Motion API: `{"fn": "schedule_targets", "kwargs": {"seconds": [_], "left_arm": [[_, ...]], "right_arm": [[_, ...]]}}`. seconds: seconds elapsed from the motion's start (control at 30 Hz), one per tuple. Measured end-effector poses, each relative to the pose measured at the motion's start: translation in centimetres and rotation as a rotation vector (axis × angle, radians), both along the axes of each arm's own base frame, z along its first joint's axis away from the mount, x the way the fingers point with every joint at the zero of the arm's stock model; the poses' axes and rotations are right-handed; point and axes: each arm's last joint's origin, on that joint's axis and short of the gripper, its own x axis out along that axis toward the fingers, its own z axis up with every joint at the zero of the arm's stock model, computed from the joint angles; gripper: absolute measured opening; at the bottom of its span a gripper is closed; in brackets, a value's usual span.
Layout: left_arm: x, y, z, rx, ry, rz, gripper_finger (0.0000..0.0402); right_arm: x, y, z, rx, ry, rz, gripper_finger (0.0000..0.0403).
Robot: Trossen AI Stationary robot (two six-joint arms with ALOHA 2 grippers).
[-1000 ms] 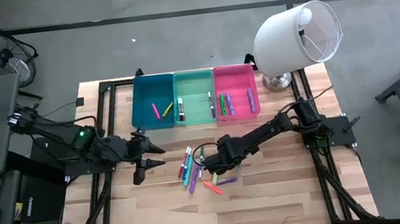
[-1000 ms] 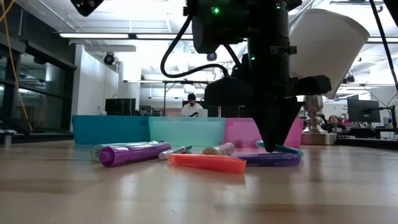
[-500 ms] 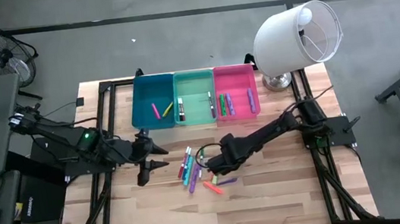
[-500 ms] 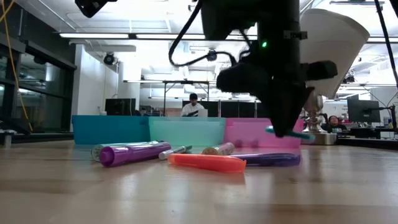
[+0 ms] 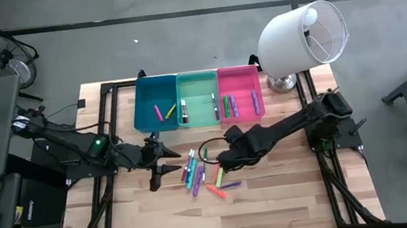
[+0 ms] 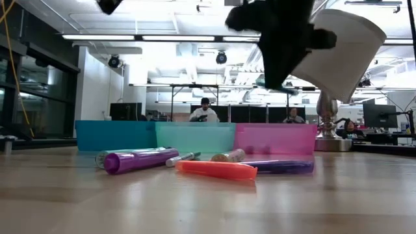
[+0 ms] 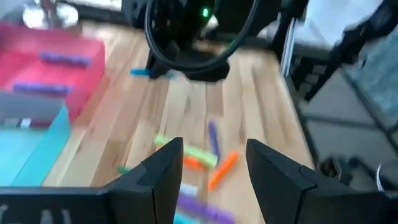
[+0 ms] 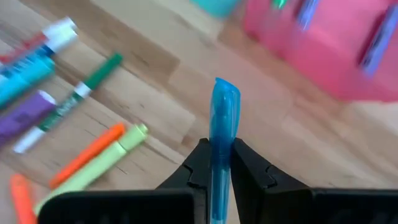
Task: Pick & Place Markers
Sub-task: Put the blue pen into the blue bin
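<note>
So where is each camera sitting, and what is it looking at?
High view: above the table, looking down on both arms and three bins.
Low view: at tabletop height, facing the bins; an arm hangs overhead.
Left wrist view: on the left arm, past the open left gripper.
Right wrist view: on the right arm; the right gripper holds a blue marker.
All show the orange marker.

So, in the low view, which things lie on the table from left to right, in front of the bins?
Purple marker → thin grey-capped marker → orange marker → long purple marker at the far right. The short marker behind the orange one overlaps it, so I leave it out.
</note>
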Motion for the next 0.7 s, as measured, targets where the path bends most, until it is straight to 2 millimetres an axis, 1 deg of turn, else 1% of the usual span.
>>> {"fn": "schedule_targets", "kwargs": {"seconds": [0.17,0.23,0.4,0.53,0.7], "left_arm": [[1.8,0.6,0.0,-0.045,-0.058,0.026,0.0175],[2.5,1.1,0.5,-0.079,-0.113,0.024,0.0175],[4.1,2.2,0.4,-0.129,-0.167,0.053,0.0175],[4.6,3.2,1.1,-0.157,-0.246,0.067,0.0175],[5.4,4.3,1.8,-0.181,-0.349,0.093,0.0175]], "right_arm": [[-1.0,-0.3,3.2,-0.066,-0.118,0.062,0.0029],[-1.3,-0.5,4.6,-0.093,-0.178,0.101,0.0029],[-2.7,-0.9,8.0,-0.153,-0.3,0.17,0.0029],[-3.7,-1.2,10.4,-0.188,-0.376,0.259,0.0029],[-4.6,-1.7,12.7,-0.253,-0.456,0.324,0.0029]]}}
